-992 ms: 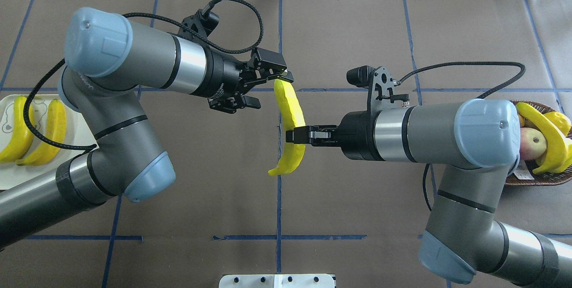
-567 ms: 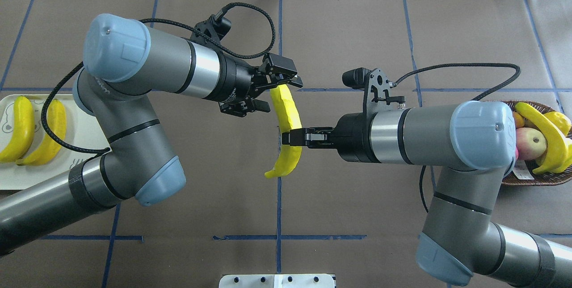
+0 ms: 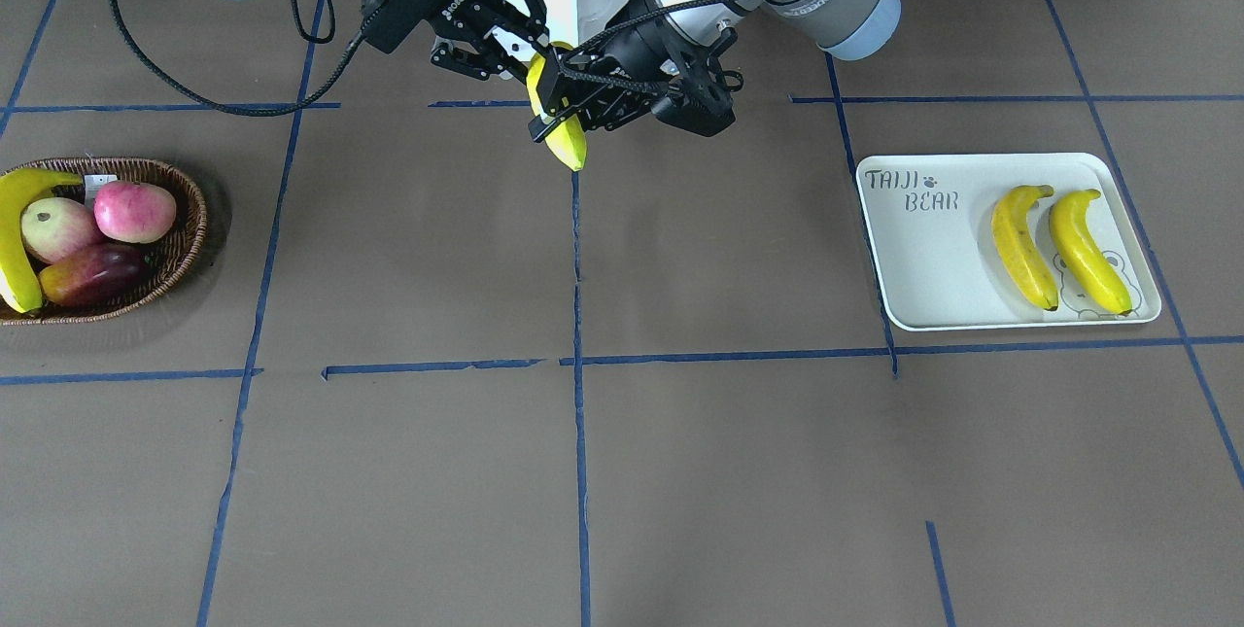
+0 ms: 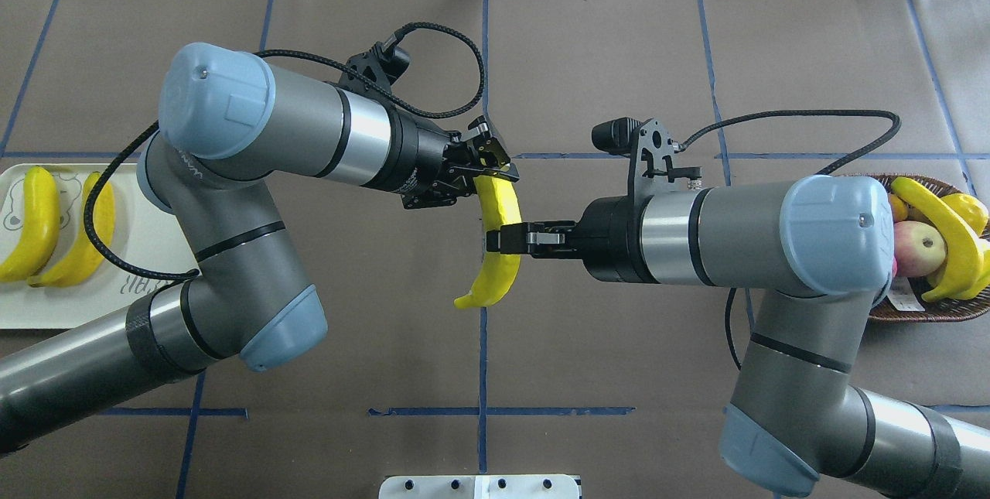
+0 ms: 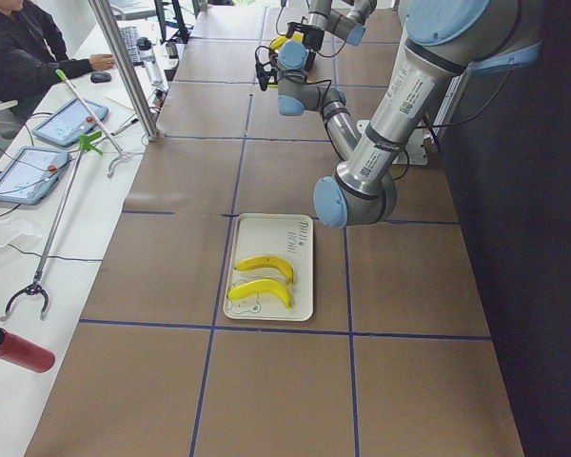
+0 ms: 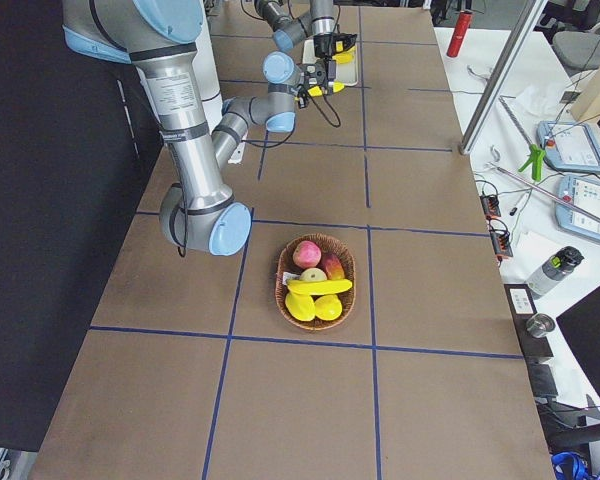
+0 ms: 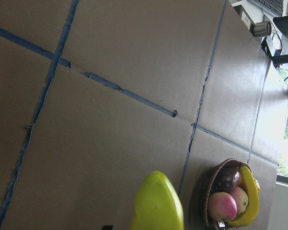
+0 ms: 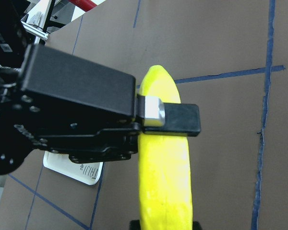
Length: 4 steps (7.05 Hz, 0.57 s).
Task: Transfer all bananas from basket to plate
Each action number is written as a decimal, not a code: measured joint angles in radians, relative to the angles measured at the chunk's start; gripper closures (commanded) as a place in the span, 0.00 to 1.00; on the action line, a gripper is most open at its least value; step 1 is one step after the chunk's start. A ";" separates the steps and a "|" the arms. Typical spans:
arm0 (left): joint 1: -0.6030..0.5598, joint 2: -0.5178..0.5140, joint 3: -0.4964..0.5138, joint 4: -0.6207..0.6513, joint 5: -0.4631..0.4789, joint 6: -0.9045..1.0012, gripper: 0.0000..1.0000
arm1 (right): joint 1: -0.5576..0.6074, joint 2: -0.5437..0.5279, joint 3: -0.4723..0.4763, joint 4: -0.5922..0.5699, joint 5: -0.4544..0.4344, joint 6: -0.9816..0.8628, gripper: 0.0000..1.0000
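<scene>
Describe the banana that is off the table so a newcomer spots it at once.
Find the table's middle, where both arms meet over the blue tape line. Between them is a yellow banana, the left gripper on one end and the right gripper at its middle. It alone is in the air; the others lie on the plate or in the basket.

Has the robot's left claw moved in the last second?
Yes. In the overhead view the left gripper has shifted right, closer to the centre blue tape line, closing round the far end of the banana.
</scene>
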 measured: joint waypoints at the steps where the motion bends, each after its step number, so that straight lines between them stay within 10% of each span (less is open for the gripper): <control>1: 0.000 0.000 -0.004 0.003 -0.001 -0.001 1.00 | 0.002 0.002 0.001 0.000 -0.001 0.003 0.00; 4: -0.044 0.004 -0.007 0.076 -0.007 0.002 1.00 | 0.007 0.000 0.018 0.000 -0.001 0.006 0.00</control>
